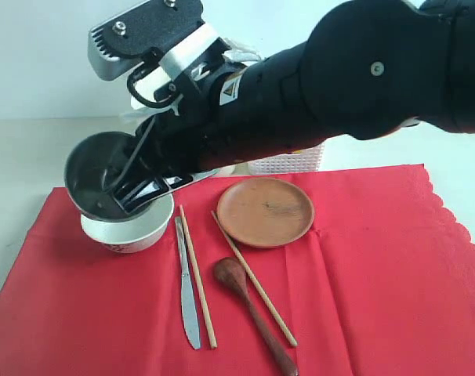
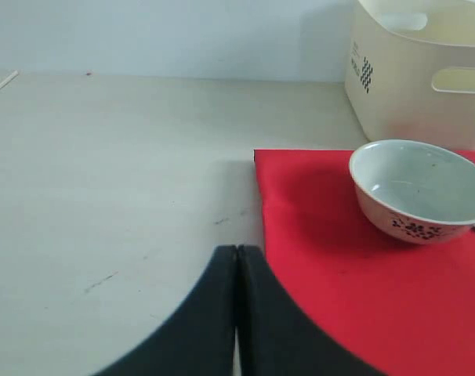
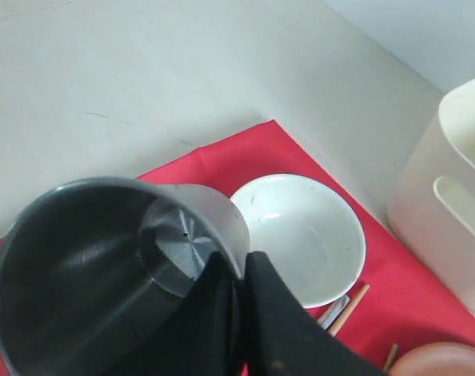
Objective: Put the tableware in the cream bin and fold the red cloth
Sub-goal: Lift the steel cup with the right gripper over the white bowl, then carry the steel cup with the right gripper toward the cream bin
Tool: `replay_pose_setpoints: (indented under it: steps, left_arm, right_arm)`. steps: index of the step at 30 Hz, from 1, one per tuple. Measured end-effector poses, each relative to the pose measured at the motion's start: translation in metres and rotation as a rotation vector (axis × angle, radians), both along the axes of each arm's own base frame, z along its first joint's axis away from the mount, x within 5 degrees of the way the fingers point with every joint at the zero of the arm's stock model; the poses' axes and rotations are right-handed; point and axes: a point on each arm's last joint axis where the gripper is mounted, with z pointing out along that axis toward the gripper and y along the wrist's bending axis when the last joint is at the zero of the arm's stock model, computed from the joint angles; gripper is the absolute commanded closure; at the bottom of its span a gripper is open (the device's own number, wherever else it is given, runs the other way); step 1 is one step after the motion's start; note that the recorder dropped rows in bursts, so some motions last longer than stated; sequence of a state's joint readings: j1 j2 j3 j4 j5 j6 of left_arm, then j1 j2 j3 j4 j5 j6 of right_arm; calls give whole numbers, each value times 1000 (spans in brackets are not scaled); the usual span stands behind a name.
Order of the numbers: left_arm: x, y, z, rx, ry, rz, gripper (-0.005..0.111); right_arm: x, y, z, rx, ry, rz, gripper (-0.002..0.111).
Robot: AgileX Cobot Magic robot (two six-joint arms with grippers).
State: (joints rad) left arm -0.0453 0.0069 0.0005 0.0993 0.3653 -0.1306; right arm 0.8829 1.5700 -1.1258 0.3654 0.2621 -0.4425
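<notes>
Our right claw is clamped on the rim of the steel cup, and we hold it tilted in the air just above the white bowl. That bowl stands near one corner of the red cloth. On the cloth beside it lie the metal knife, two chopsticks, the dark wooden spoon and the round brown plate, none of them touching the bowl. We see the cream bin off the cloth, close behind the bowl. Our left claw is pressed closed on nothing, over the bare table just beside the cloth's edge.
</notes>
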Motion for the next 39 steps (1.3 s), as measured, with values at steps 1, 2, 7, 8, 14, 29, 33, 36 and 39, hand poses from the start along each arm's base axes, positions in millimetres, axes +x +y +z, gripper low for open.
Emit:
replay_pose_setpoints:
  steps: [1, 2, 7, 8, 14, 29, 33, 36, 39]
  left_arm:
    - [0, 0, 0, 0, 0, 0, 107]
    - [0, 0, 0, 0, 0, 0, 107]
    - [0, 0, 0, 0, 0, 0, 107]
    - [0, 0, 0, 0, 0, 0, 107]
    - [0, 0, 0, 0, 0, 0, 107]
    - [0, 0, 0, 0, 0, 0, 107]
    - [0, 0, 0, 0, 0, 0, 107]
    - [0, 0, 0, 0, 0, 0, 107]
    - [0, 0, 0, 0, 0, 0, 107]
  right_arm:
    - [1, 0, 1, 3, -9, -1, 108]
    - [1, 0, 1, 6, -21, -3, 108]
    - [4, 1, 5, 31, -60, -15, 108]
    - [4, 1, 5, 37, -66, -18, 108]
    - [15, -7, 6, 46, -78, -60, 108]
    - [45, -36, 6, 46, -84, -178, 108]
    - [49, -37, 13, 59, -96, -188, 108]
    - [52, -35, 23, 79, -113, -185, 108]
    - [53, -33, 33, 92, -126, -180, 108]
